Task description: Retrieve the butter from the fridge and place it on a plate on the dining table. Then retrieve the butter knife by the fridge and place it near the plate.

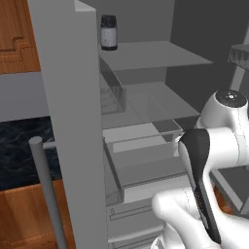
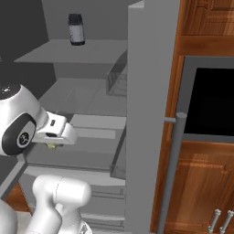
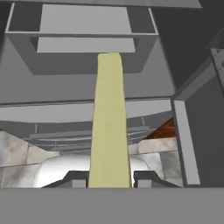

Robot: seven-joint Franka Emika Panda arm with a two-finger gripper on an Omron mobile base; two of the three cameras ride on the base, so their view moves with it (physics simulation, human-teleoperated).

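The butter sits clamped between the two dark fingertips of the gripper, a long pale yellow stick running straight away from the hand, held in the air in front of the open fridge. From the right side only a small yellowish scrap shows under the white hand, so the stick itself is mostly hidden there. From the left, the arm's own white and black links cover the hand, and I can't make out the butter at all.

The fridge doors stand open, each grey door edge cutting across the side views with its long bar handle in front. Inside are bare grey shelves and clear drawers. A dark jar with a pale label stands on the upper shelf, towards the left wall; its top is just below the picture edge.

Beyond the left door lies a black marbled counter with wooden cupboards above it. Right of the fridge is a wooden cabinet wall with a black oven window. Below the hand, pale floor tiles show.
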